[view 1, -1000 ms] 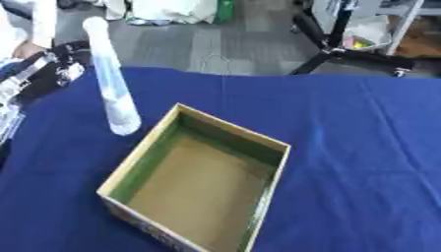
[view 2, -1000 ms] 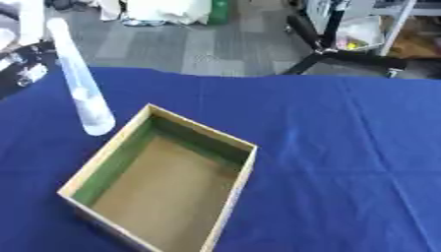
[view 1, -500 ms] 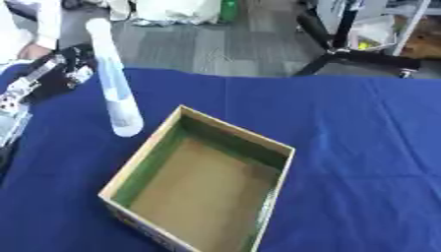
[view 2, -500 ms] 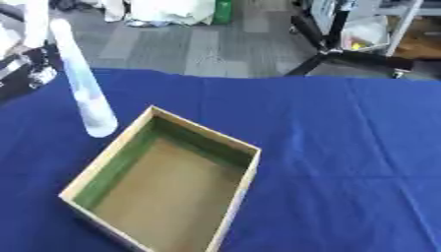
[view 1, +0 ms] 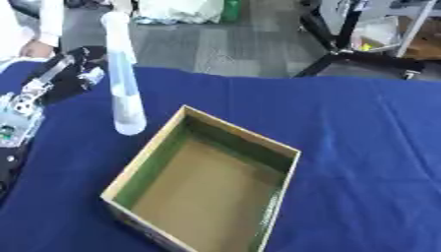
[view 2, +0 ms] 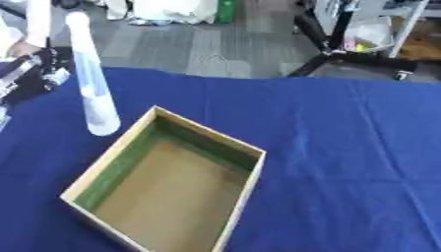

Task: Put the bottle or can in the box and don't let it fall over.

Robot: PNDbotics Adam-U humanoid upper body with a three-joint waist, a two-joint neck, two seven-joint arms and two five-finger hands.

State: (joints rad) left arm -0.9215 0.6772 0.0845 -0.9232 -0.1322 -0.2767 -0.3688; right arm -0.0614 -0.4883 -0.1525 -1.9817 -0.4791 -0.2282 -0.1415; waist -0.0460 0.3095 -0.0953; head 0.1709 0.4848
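Bottle (view 1: 122, 83): tall, pale and translucent with a white cap, standing on the table just beside the box's far left corner, leaning a little.
Box (view 1: 206, 182): open cardboard tray, green along its inner walls, brown floor, nothing inside; it sits askew.
Left hand (view 1: 71, 74): black, left of the bottle and close to it; whether it touches or how its fingers are set, I cannot tell.
Table (view 1: 362, 147): covered in a blue cloth, carrying box and bottle.
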